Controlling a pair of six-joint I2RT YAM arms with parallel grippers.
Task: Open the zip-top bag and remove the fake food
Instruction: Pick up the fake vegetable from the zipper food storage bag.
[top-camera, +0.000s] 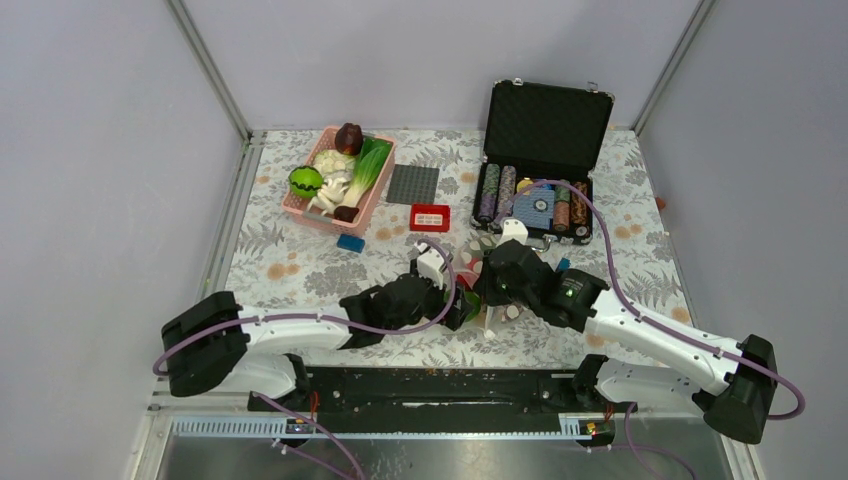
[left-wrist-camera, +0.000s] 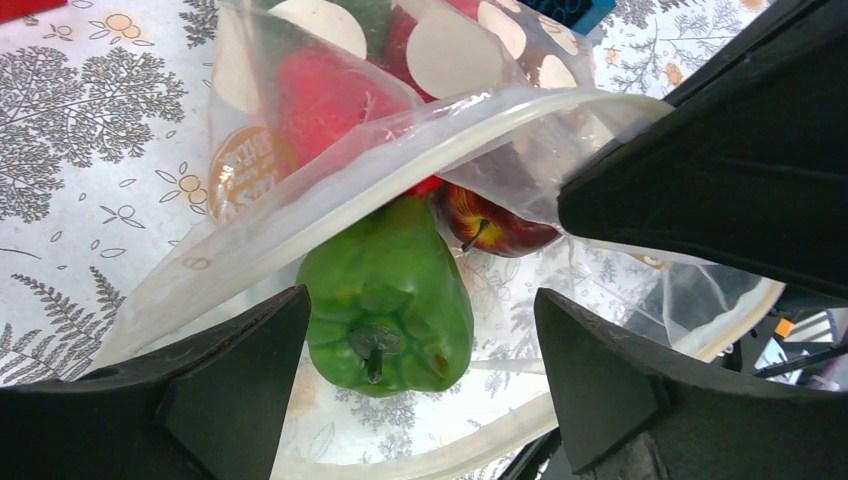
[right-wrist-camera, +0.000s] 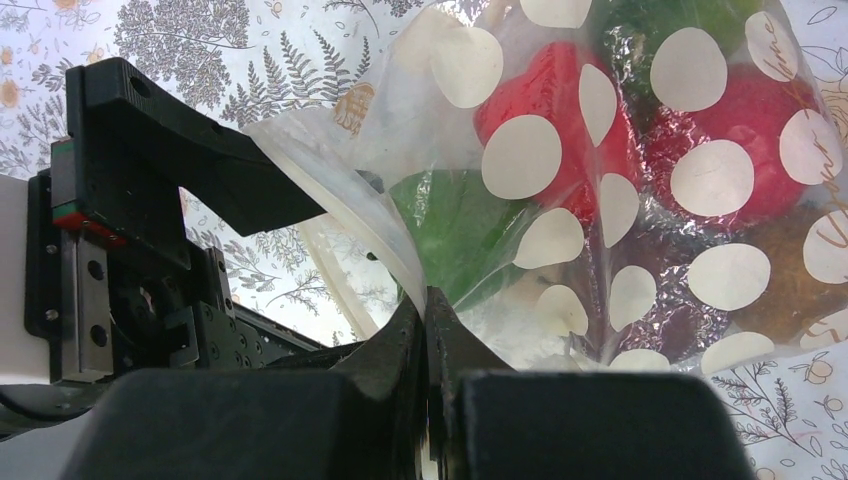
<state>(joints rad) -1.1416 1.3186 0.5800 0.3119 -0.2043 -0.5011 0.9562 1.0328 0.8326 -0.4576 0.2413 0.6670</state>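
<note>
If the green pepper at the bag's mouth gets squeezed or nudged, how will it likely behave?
The green pepper looks glossy and smooth, so it may slip when squeezed. Its rounded, lobed body would probably roll if nudged. The rim of the zip-top bag draped over it looks thin and floppy, so it would likely drag along.

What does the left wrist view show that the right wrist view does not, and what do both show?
Only the left wrist view: the green pepper in the open mouth of the zip-top bag, a red apple behind it, and the left tool open, a finger on each side. Only the right wrist view: the right tool pinched shut on the bag's rim. Both: the bag's cream dots, with red and green food inside.
</note>
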